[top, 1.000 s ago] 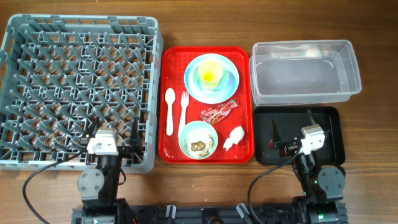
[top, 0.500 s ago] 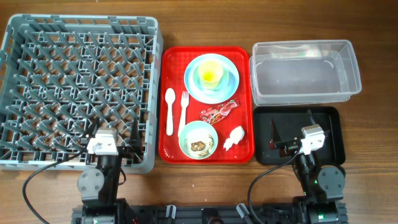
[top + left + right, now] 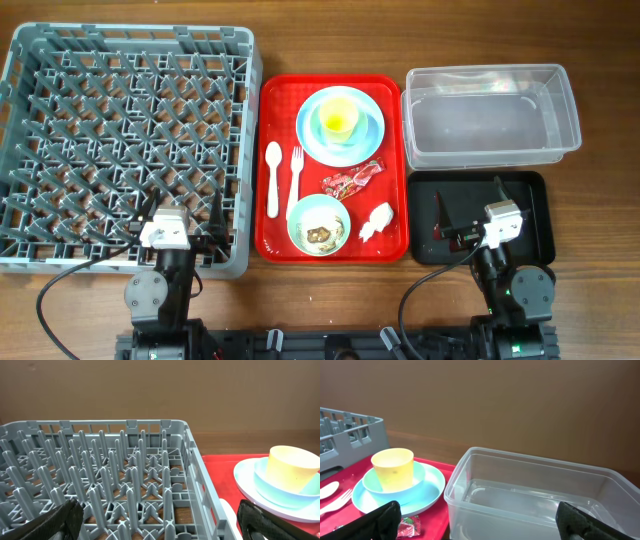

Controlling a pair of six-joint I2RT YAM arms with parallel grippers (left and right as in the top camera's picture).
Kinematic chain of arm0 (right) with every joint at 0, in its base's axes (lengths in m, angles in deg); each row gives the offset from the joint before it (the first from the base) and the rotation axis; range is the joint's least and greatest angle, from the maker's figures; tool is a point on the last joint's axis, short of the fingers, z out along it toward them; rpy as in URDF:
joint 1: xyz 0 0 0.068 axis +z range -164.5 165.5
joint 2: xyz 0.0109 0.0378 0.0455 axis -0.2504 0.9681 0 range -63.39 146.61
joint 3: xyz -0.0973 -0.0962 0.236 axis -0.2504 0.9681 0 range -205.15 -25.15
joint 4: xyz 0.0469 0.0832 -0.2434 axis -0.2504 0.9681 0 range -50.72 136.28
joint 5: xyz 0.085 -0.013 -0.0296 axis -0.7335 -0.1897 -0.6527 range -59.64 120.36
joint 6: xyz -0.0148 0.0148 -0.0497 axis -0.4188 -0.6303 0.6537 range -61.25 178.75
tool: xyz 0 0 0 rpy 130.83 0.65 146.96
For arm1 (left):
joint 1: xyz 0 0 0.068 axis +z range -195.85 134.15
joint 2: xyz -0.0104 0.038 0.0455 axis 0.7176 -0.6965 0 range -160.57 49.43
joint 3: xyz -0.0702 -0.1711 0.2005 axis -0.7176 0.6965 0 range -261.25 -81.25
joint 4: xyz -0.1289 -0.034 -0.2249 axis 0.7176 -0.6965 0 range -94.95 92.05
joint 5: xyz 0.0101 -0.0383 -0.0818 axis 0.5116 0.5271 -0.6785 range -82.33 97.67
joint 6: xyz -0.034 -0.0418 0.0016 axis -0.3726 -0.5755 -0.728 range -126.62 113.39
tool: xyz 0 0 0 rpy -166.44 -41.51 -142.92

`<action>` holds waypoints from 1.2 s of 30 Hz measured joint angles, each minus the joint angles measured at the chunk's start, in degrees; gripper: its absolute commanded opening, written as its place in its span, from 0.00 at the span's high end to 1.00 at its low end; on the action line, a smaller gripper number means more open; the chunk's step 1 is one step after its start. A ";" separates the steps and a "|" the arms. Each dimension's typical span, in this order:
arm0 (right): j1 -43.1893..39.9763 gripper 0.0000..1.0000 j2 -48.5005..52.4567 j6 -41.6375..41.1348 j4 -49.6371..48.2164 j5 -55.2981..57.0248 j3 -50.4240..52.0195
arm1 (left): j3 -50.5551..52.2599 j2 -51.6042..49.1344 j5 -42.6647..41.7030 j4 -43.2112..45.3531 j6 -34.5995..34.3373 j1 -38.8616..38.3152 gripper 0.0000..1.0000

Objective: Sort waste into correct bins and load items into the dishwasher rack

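On the red tray [image 3: 390, 105] lie a light blue plate [image 3: 372, 128] with a yellow cup [image 3: 340, 118] on it, a white spoon [image 3: 273, 178], a white fork [image 3: 295, 180], a red wrapper [image 3: 352, 179], a crumpled tissue [image 3: 376, 221] and a pale green bowl [image 3: 318, 224] holding brownish scraps [image 3: 320, 235]. The grey rack [image 3: 125, 140] is at the left, the clear tub [image 3: 490, 115] at the right, the black tray [image 3: 525, 190] below it. My left gripper [image 3: 177, 213] is open over the rack's near edge. My right gripper [image 3: 468, 207] is open over the black tray.
The wooden table shows around the containers. In the left wrist view the rack's pegs [image 3: 105, 475] fill the frame, with the cup [image 3: 292, 470] at the right. In the right wrist view the tub [image 3: 530, 495] lies ahead, with the plate [image 3: 425, 492] at the left.
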 measured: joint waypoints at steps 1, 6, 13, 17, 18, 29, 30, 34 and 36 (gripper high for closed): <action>0.00 0.00 0.00 0.00 0.00 0.00 0.00 | 0.00 0.00 0.00 0.00 0.00 0.00 0.00; 0.00 0.00 0.00 0.00 0.00 0.00 0.00 | 0.00 -0.02 0.00 0.00 -2.62 0.00 0.00; 0.00 0.00 0.00 -0.02 0.00 0.00 0.00 | -5.75 -0.35 -1.51 -3.04 -13.27 0.00 0.00; 0.00 0.00 0.04 -0.02 -0.13 0.00 0.00 | -28.22 -13.29 -2.34 -16.17 -14.25 0.00 0.00; 0.00 0.00 0.15 -0.02 -0.02 0.00 0.00 | -34.01 -17.55 -2.60 -21.03 -14.27 0.00 0.00; 0.00 0.00 0.26 -0.02 -0.04 0.02 0.00 | -98.36 -72.61 -19.67 -71.41 -15.13 -0.28 0.96; 0.00 0.00 0.26 0.00 -0.02 0.02 0.00 | -98.20 -74.60 -19.76 -75.32 -16.00 -0.96 0.96; 0.00 0.00 0.26 0.00 -0.02 0.02 0.00 | -91.14 -79.34 -12.74 -78.05 -22.60 -11.30 0.94; 0.00 0.00 0.26 -0.02 -0.07 0.02 0.00 | -84.94 -79.43 -8.74 -73.18 -26.71 -19.32 0.88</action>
